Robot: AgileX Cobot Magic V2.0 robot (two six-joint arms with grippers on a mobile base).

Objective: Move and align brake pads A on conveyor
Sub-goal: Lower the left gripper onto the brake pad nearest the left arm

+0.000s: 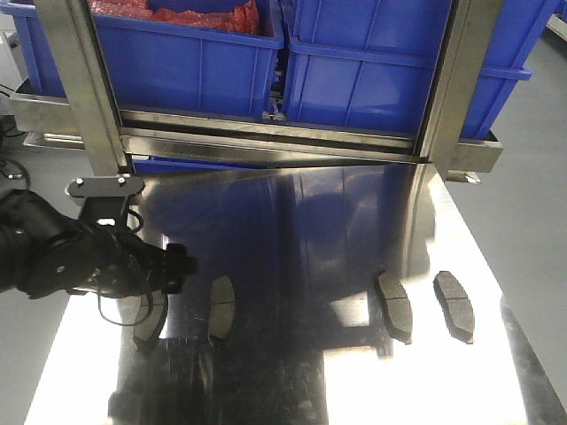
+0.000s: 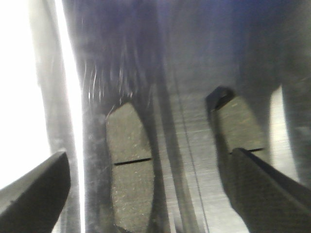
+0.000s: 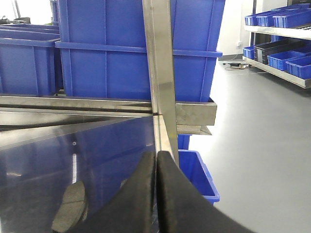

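Four brake pads A lie on a shiny steel conveyor. The leftmost pad [image 1: 149, 326] is partly hidden beneath my left gripper [image 1: 170, 273]. A second pad [image 1: 221, 310] lies just right of it. Two more pads [image 1: 394, 305] [image 1: 454, 305] rest at the right. In the left wrist view my left gripper [image 2: 148, 158] is open above the conveyor. One grooved pad [image 2: 129, 165] lies between its fingers, and another pad [image 2: 238, 126] is partly behind the right finger [image 2: 262, 189]. My right gripper [image 3: 156, 160] is shut on nothing, with a pad [image 3: 70, 206] at its lower left.
Blue bins [image 1: 195, 62] [image 1: 399, 71] sit on a steel rack with upright posts [image 1: 89, 97] [image 1: 452, 88] at the conveyor's far edge. A blue crate [image 3: 197, 174] stands on the floor beyond the conveyor's right edge. Shelves with more bins [image 3: 282, 29] stand far right.
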